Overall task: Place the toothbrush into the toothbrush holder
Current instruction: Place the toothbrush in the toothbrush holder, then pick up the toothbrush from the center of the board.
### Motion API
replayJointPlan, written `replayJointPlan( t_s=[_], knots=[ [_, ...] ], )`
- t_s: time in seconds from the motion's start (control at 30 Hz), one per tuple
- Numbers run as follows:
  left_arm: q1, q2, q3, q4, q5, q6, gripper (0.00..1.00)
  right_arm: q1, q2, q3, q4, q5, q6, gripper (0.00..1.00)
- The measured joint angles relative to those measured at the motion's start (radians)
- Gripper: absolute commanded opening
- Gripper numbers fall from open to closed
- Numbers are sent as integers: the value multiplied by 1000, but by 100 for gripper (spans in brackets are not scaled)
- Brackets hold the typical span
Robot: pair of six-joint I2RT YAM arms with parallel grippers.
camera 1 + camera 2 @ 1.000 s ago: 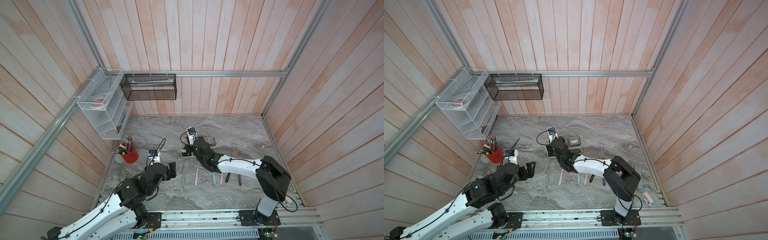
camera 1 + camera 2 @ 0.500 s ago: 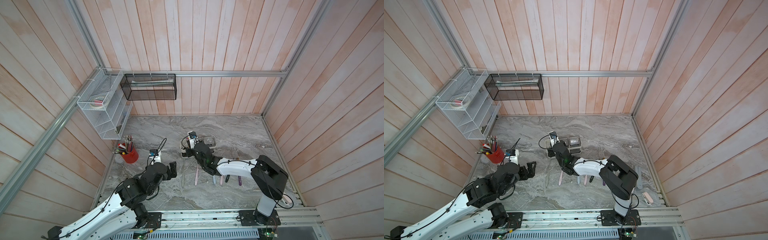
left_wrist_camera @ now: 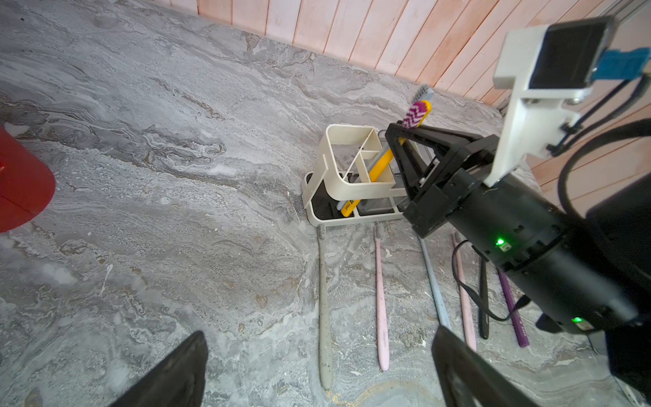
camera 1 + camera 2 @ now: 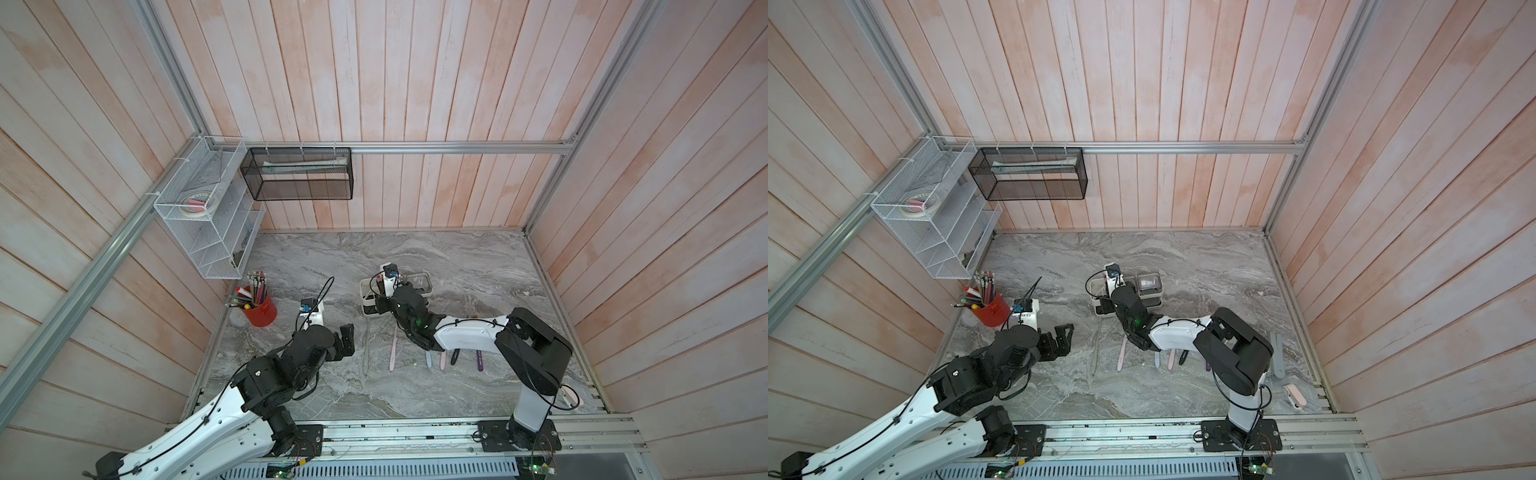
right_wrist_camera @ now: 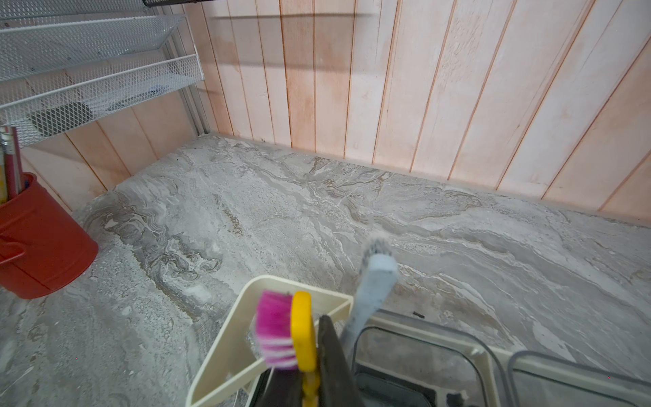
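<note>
**Yellow toothbrush upright in the holder, right jaws clamped on it**

Your right gripper point(image 5: 306, 382) is closed tight on the smooth yellow handle of the toothbrush point(image 3: 381, 164), just below its head of magenta and white zigzag bristles. The toothbrush stands tilted in one cell of the divided end of the toothbrush holder point(image 3: 338, 133), a cream plastic caddy with thin rounded walls and a diagonal partition. Its lower end reaches down to the dark base tray. A matte grey-blue brush point(image 5: 374, 282) leans in the same divided end, beside the clear square cups.

Your left gripper point(image 4: 345, 343) hangs wide open above the table point(image 3: 158, 141), a veined grey marble-look surface, and holds nothing. Just beside the holder, slim loose brushes lie in a rough row: speckled grey point(image 3: 324, 310), pink point(image 3: 382, 310), black point(image 3: 482, 303) and purple point(image 3: 510, 310). The glossy red cup point(image 3: 21, 183) stands well apart.
</note>
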Motion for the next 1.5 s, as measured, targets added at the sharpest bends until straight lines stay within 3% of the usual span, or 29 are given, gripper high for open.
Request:
replayJointPlan(
  t_s=[0.27,0.37,0.47,0.6,1.0,1.27,1.37,1.5],
  knots=[
    [0,0,0,0,0,0,100,-3,3,0,6,-7,2,0],
    [0,0,0,1,0,0,100,-3,3,-1,6,-7,2,18],
    [0,0,0,3,0,0,100,-2,3,-10,6,-18,6,28],
    [0,0,0,3,0,1,100,-1,3,-26,2,-31,3,30],
    [0,0,0,3,0,3,100,1,-92,-45,-1,-57,2,50],
    [0,8,0,3,0,4,100,26,-265,-105,-14,-56,2,58],
    [0,22,0,2,0,4,100,33,-401,-156,-75,-22,14,66],
    [0,74,0,-4,0,3,100,34,-617,-225,-211,62,66,68]
  ],
)
